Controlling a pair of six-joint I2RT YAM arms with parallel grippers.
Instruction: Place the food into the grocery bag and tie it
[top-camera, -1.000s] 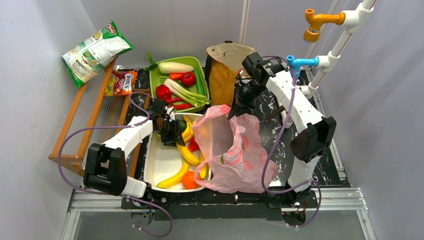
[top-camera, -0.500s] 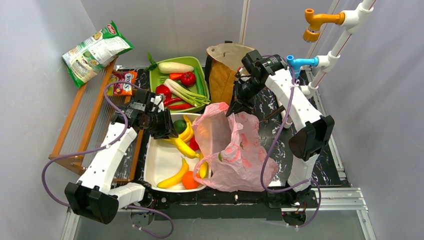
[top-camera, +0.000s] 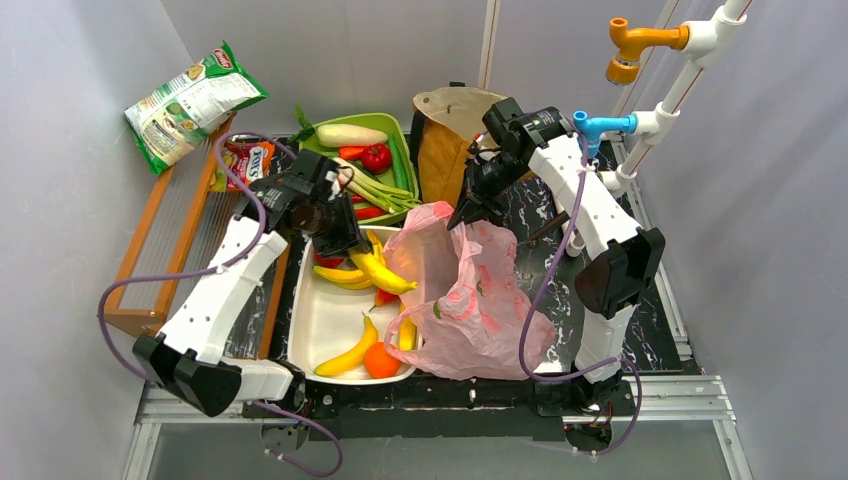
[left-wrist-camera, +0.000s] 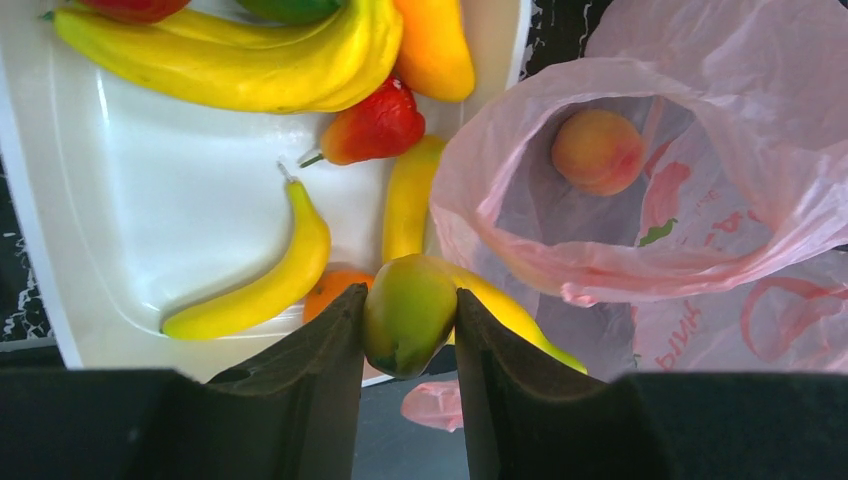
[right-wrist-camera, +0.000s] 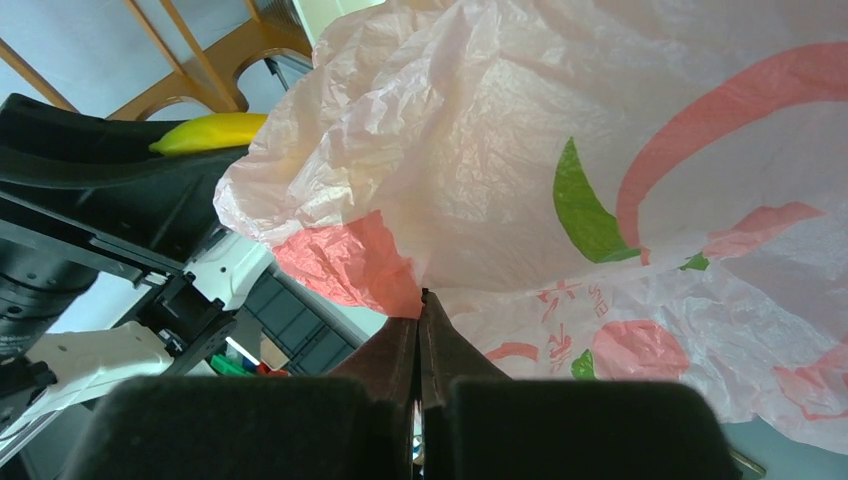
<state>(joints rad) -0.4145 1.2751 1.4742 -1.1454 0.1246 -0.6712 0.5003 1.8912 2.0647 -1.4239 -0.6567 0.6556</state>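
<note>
My left gripper (top-camera: 350, 248) (left-wrist-camera: 410, 293) is shut on the green-tipped end of a yellow banana (top-camera: 385, 274) (left-wrist-camera: 408, 318), held above the white tray (top-camera: 318, 320) beside the bag's mouth. The pink grocery bag (top-camera: 470, 300) (left-wrist-camera: 650, 210) (right-wrist-camera: 520, 150) stands open, and a peach (left-wrist-camera: 598, 150) lies inside it. My right gripper (top-camera: 463, 214) (right-wrist-camera: 420, 300) is shut on the bag's far rim and holds it up. More food lies in the tray (left-wrist-camera: 150, 230): bananas (left-wrist-camera: 230, 70) (top-camera: 345, 356), a red piece (left-wrist-camera: 375, 125) and an orange (top-camera: 381, 362).
A green basket (top-camera: 404, 135) with radish, leeks and red pieces stands behind the tray. A brown paper bag (top-camera: 448, 145) is at the back, next to my right arm. A wooden rack (top-camera: 165, 235) with a crisp packet (top-camera: 190, 100) lines the left side. Pipes with taps (top-camera: 640, 45) rise at right.
My left arm rose out of the tray with the banana. The right gripper kept its hold on the rim, barely moving.
</note>
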